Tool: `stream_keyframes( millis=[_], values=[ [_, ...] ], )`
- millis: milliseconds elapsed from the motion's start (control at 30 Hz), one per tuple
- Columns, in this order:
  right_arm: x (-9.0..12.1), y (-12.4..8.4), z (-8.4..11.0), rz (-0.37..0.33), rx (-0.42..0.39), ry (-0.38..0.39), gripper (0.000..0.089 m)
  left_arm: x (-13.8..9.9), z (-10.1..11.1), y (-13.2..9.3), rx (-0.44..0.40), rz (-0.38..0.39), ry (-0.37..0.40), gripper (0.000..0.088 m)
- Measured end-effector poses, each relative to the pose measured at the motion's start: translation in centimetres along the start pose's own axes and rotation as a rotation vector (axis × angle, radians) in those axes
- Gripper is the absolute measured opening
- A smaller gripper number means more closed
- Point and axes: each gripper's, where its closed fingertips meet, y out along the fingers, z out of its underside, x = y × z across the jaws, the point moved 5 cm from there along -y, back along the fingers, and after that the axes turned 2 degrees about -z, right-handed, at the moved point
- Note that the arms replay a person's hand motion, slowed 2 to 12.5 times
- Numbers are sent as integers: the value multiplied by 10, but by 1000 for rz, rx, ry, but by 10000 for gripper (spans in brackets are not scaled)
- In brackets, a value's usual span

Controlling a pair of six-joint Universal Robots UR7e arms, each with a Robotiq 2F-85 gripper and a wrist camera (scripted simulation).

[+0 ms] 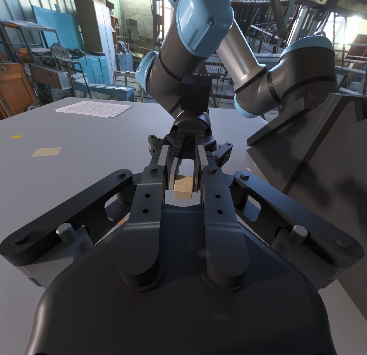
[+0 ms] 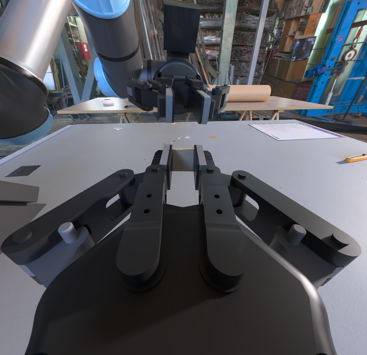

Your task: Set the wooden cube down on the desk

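Pinched square in the right gripper (image 2: 182,152), dead ahead between both pads: the wooden cube (image 2: 182,160), equal-sided, so no long axis to mind. Held low over the middle of the desk (image 2: 278,196), well clear of every edge; cannot tell whether touching underneath. Likely calls for straight down, then letting go. Farther on, toward the far edge, facing back and higher up: the left gripper (image 2: 185,119), spread and empty. Beyond, by the far right corner, a printed sheet (image 2: 294,130).

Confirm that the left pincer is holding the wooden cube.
No, the wooden cube sits clamped in the right pincer, while the left pincer hangs open and empty beyond it.
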Motion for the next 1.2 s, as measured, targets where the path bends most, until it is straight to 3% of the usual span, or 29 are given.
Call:
stream_keyframes(
  millis=[200,433,800,1200],
  values=[
    [2,-1,-3,-16,-17,-16,190,7,1,-5,-7,-35,-6,151],
    [5,-2,-7,-31,-35,-28,190,14,-1,-12,-38,-67,-24,144],
    [0,-2,-4,7,-2,-25,189,8,-4,-10,-61,-26,-27,203],
    [-5,0,3,58,55,-24,189,2,1,1,-20,-28,-6,276]
  ],
)
